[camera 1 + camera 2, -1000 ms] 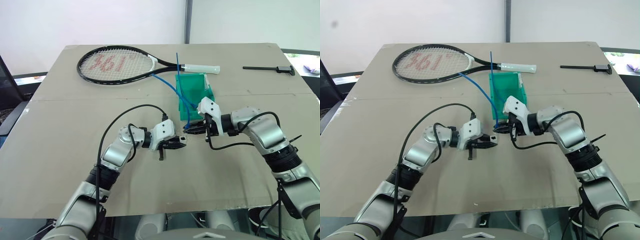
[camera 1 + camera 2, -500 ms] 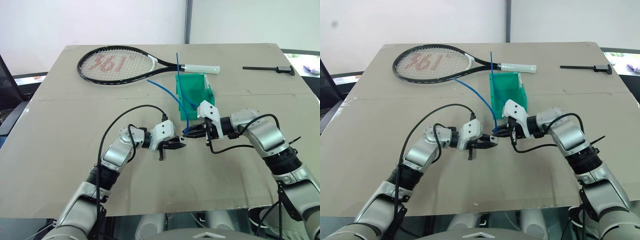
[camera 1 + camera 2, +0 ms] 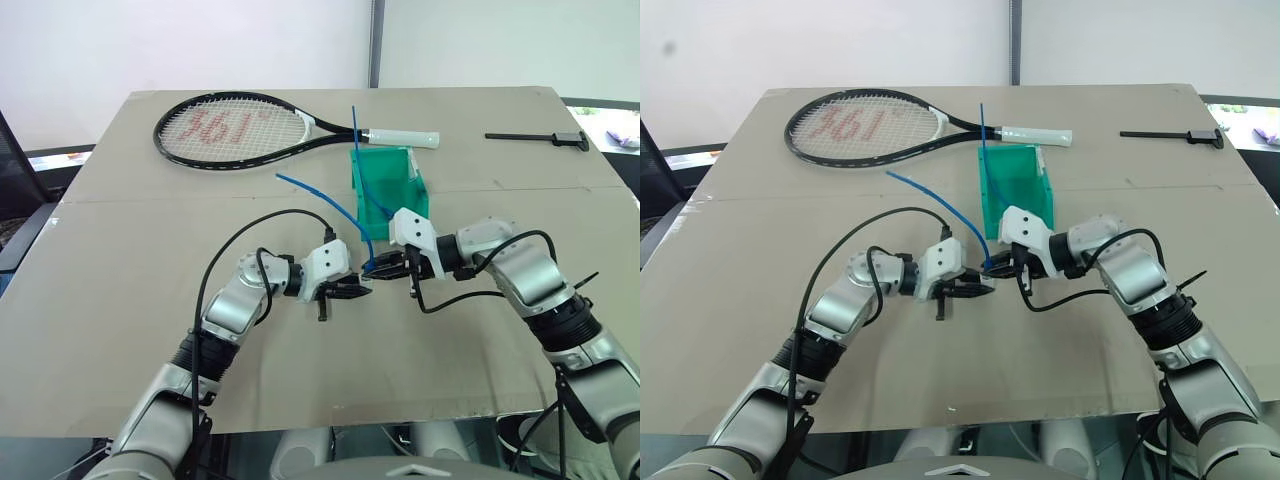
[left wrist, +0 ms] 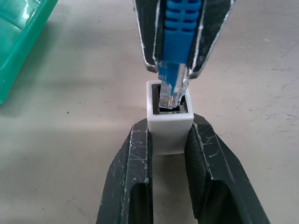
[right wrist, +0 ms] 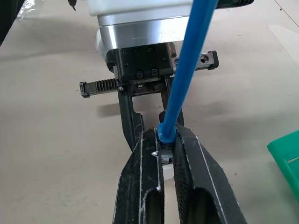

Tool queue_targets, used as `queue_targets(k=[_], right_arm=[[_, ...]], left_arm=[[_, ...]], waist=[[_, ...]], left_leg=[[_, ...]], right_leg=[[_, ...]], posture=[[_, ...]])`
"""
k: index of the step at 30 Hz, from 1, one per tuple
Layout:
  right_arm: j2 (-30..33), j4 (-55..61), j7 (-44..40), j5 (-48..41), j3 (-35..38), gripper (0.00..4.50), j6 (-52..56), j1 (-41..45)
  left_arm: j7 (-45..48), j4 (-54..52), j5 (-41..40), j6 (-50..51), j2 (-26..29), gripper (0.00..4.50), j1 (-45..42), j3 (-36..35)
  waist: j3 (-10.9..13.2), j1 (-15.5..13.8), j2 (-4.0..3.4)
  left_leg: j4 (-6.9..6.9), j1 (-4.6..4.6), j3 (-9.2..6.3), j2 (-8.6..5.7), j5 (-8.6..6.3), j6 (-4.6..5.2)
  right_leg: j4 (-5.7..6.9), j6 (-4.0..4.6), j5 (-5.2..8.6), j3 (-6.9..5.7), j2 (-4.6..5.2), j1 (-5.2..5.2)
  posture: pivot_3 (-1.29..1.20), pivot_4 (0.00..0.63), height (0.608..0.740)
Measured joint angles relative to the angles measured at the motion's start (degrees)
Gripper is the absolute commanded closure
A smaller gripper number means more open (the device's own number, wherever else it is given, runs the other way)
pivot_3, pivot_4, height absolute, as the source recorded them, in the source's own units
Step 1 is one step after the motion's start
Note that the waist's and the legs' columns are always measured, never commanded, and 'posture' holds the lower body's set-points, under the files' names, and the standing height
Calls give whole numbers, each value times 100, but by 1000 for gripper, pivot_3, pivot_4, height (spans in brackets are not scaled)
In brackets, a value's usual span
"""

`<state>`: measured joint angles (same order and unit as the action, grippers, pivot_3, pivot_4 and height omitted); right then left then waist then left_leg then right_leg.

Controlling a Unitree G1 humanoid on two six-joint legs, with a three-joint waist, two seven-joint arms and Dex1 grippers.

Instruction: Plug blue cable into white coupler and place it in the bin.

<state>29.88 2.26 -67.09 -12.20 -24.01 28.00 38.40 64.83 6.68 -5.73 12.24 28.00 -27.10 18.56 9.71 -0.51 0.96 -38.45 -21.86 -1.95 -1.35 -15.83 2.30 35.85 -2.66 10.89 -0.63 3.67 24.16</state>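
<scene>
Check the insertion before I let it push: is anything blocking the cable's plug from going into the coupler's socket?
Nothing visible. The blue cable's clear plug sits partly in the white coupler's open socket, held by the left gripper; the right gripper clamps the cable.

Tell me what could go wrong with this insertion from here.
The clear plug sits only partly in the white coupler and looks tilted, so pushing may jam it. The left pincer grips just the coupler's sides; it could slip. The blue cable arches near the bin and might snag.

Racket (image 3: 235, 127) behind bin (image 3: 405, 185); tool (image 3: 540, 137) far right.
</scene>
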Motion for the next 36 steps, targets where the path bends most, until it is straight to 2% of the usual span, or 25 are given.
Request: queue_targets(k=[6, 10, 16, 20, 23, 26, 29, 33, 36], right_arm=[[53, -121, -237, 217, -180, 4500, -211, 167], [-86, -618, -358, 363, -266, 4500, -509, 326], [-295, -1228, -523, 540, -307, 4500, -1106, 374], [-469, -1395, -333, 659, -236, 4500, -1580, 221], [-765, -1496, 29, 526, 130, 3555, -1695, -141], [-789, -1056, 376, 264, 570, 2049, -1621, -603], [-759, 26, 862, -162, 1285, 555, -1359, -935], [-576, 1570, 1411, -793, 2072, 555, -788, -1302], [-115, 3136, 2025, -1137, 2795, 555, -100, -2261]], left_arm=[[-4, -46, 10, 64, -5, 4153, -3, 15], [-19, -9, 35, -9, -11, 4153, 4, 18], [-49, 77, 122, -34, -17, 4153, 22, 11], [-110, 78, 151, -27, 12, 4153, 102, -22], [-112, 61, 110, -5, 23, 4153, 162, -119], [-108, -155, -75, 197, -49, 4153, 283, -150], [-98, -432, -341, 541, -43, 4153, 330, -272], [-156, -830, -709, 1122, 26, 4153, 406, -533], [-495, -1130, -1271, 2109, 112, 4153, 328, -1157]], waist=[[-1, -5, 0], [-6, -6, 1], [-58, 41, -2], [-90, 103, 2], [-91, 139, 5], [-72, 126, -9], [-70, 112, -10], [-69, 99, -10], [-68, 27, -9]], left_leg=[[0, 0, 2, -1, 0, -1], [0, 7, 1, -1, 0, -1], [1, 35, 0, 1, 0, 0], [13, 85, 3, 2, -1, 0], [15, 93, 4, 11, -1, 0], [12, 64, 4, 10, 0, -1], [1, -13, -3, 6, 2, -4], [9, -23, -7, 4, 1, -4], [11, -37, -22, 1, -2, -3]], right_leg=[[0, 0, 0, 1, 0, -1], [0, 0, 0, 0, 0, -6], [0, -1, 1, 0, -2, -35], [0, -1, 4, 4, -2, -76], [1, -1, 4, 8, -7, -78], [5, 0, 1, 9, -5, -53], [10, 0, -2, 6, -1, 17], [3, 0, -1, 1, 2, 25], [-1, -8, 5, -13, 10, 31]], posture=[[0, 150, 740], [0, 150, 740], [0, 150, 740], [0, 150, 740], [0, 150, 740], [0, 150, 740], [0, 150, 740], [0, 150, 740], [0, 150, 740]])
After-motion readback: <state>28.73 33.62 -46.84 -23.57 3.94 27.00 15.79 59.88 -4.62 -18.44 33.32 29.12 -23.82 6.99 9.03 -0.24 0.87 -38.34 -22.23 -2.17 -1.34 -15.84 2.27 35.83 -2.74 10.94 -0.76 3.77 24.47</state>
